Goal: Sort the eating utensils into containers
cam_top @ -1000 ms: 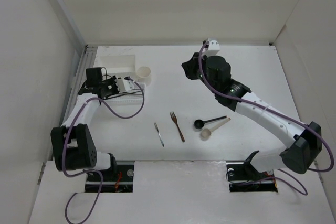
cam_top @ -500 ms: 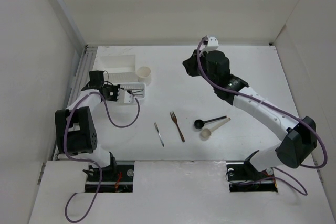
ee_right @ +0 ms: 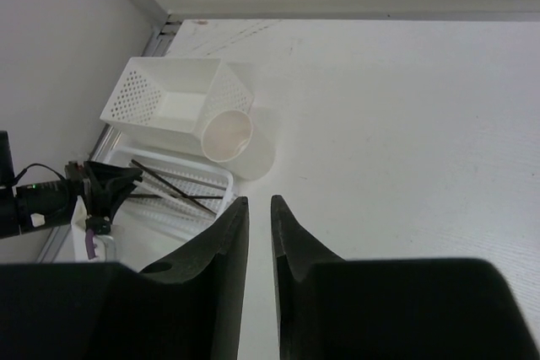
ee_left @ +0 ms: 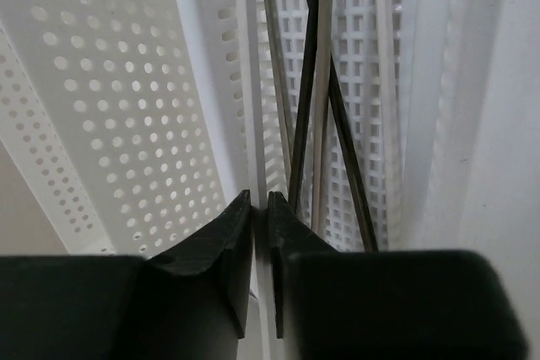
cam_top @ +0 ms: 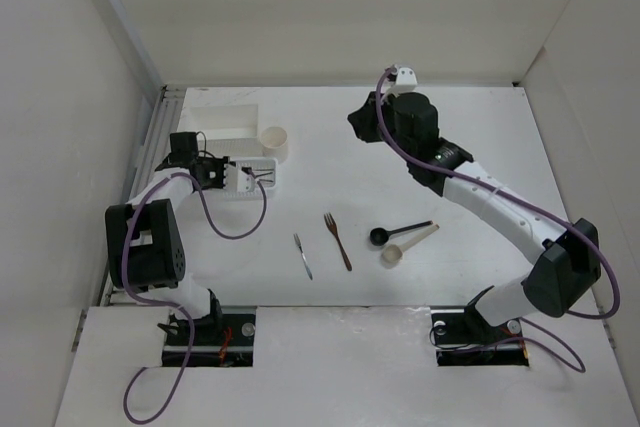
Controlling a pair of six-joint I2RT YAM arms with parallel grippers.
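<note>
Nearest the arm bases, the grey fork (cam_top: pixel 303 257) lies on the table (cam_top: pixel 480 147), tines toward the far side; just to its right and apart from it lies the brown fork (cam_top: pixel 338 241), tines also pointing away; further right the beige spoon (cam_top: pixel 392 254) and the black spoon (cam_top: pixel 380 236) lie side by side, the black one a little farther back, both handles running up and to the right.

Beyond these, on the left, the left gripper (cam_top: pixel 228 175) sits at the left end of the slotted tray (cam_top: pixel 264 163); in its wrist view its jaws stand almost together, with only a thin slit between them; a pale strip runs into that slit, and we cannot tell whether it is the tray's edge or whether it is pinched. Several chopsticks (ee_left: pixel 314 82), dark and metallic, lie lengthwise inside the tray, crossing one another.

Just past the tray's right end stands the round cup (cam_top: pixel 275 141), upright; touching or very nearly touching its left side is the rectangular box (cam_top: pixel 225 117), with perforated walls, set against the far left corner.

Farther right, the right gripper (ee_right: pixel 259 201) hangs above the table, well apart from every utensil; its fingers are parted by a narrow gap and hold nothing; through the gap we see bare table.
</note>
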